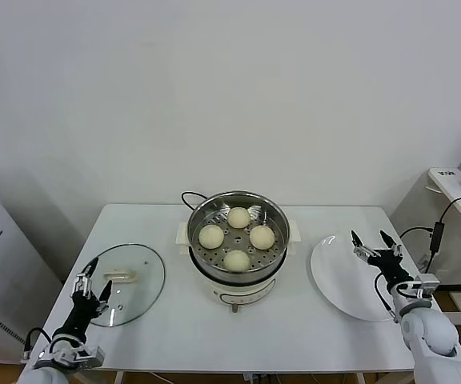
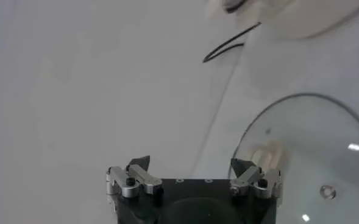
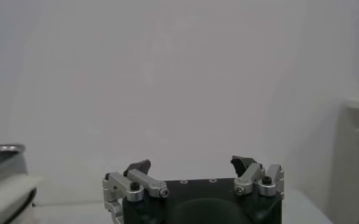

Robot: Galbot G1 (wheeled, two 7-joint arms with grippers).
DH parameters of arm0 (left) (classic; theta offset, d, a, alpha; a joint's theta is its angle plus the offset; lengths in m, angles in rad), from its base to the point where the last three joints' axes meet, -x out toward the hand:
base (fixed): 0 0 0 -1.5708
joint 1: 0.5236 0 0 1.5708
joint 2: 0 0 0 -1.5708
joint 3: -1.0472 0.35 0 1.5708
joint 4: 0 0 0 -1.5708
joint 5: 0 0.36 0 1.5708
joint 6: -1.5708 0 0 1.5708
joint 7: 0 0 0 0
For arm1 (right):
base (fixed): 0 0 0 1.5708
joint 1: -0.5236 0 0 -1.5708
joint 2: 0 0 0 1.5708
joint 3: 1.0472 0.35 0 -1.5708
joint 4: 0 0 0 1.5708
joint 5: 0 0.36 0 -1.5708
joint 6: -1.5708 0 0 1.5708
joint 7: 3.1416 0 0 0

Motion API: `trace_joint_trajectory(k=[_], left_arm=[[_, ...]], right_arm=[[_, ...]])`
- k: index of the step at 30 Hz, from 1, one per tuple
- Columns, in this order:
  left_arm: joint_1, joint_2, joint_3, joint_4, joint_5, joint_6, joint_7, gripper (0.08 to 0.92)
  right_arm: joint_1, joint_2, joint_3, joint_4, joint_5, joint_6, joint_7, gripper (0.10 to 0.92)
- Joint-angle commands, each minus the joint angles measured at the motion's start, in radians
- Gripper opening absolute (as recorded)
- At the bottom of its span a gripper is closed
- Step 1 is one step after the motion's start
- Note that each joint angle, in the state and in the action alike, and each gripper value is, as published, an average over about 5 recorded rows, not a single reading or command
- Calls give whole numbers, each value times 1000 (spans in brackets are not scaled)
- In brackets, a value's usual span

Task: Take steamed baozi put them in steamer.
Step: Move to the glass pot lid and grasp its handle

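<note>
The steel steamer (image 1: 275, 211) stands on a white cooker base at the table's middle. Several cream-white baozi lie in it: one at the back (image 1: 239, 217), one at the left (image 1: 211, 236), one at the right (image 1: 262, 236), one at the front (image 1: 237, 260). My left gripper (image 1: 96, 277) is open and empty, raised at the table's left front by the glass lid; it also shows in the left wrist view (image 2: 191, 164). My right gripper (image 1: 371, 240) is open and empty, raised over the white plate's far edge; it also shows in the right wrist view (image 3: 192, 164).
A flat glass lid (image 1: 138, 276) lies left of the steamer and shows in the left wrist view (image 2: 325, 152). A bare white plate (image 1: 338, 276) lies right of it. A black cord (image 1: 187, 198) loops behind the cooker. A side table (image 1: 454, 188) stands at the far right.
</note>
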Motion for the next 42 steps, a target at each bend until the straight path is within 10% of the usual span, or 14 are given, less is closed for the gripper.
trace_joint_trajectory(k=[1,42], left_arm=[[-55,-56,-1,124,362,-89,-15,823],[-329,-135,53,418,391,-112,-56,823]], right_arm=[[-52,58,56,-5,-40,20,-24,823],[-62,75,62,-11,-83,47,-50,823]])
